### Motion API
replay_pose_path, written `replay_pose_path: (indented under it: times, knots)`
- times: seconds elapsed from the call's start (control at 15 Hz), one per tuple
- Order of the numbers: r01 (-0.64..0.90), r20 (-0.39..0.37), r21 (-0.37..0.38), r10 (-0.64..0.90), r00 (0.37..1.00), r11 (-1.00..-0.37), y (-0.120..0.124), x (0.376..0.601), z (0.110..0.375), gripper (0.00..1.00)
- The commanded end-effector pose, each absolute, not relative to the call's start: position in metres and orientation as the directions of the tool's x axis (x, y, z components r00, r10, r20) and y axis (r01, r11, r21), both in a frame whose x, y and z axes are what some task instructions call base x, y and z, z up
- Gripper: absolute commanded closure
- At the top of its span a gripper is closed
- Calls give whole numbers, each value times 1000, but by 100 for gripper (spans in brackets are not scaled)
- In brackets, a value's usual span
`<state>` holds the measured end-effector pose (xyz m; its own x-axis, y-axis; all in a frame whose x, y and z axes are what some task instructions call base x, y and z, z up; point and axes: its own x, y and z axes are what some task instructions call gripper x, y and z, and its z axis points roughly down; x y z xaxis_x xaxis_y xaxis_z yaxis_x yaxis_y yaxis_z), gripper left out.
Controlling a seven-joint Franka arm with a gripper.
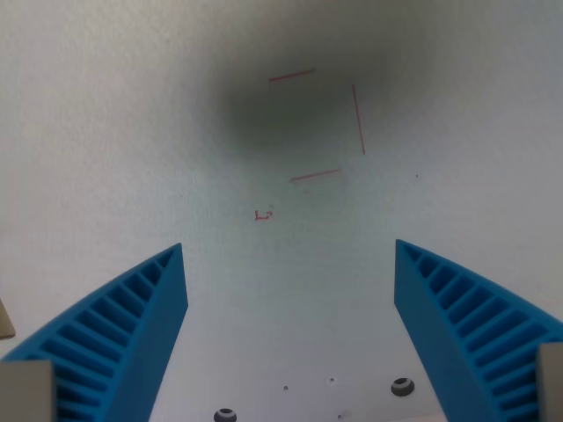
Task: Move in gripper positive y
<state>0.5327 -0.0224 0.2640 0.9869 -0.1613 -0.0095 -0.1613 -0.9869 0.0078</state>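
The blue ribbed plastic tool (290, 290) hangs spread wide and empty over the pale tabletop (106, 132), red line marks (317, 123) at twelve o'clock; drifting downward risks scraping it

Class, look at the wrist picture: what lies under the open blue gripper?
Under the gripper lies a pale surface with red line marks, a dark shadow and two small holes. The fingers cover the lower corners.

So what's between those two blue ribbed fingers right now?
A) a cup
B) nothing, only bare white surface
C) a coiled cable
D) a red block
B: the gripper stands open, with only the white table surface and faint red pen marks beyond it.
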Motion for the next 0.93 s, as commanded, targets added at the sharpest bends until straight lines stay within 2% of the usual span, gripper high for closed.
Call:
replay_pose_path:
  times: [0.07, 0.93]
  knots:
    - [-162, -6, 7, -162, 987, -987, -27, 532, 266, 0]
    - [-162, -6, 7, -162, 987, -987, -92, 521, 266, 0]
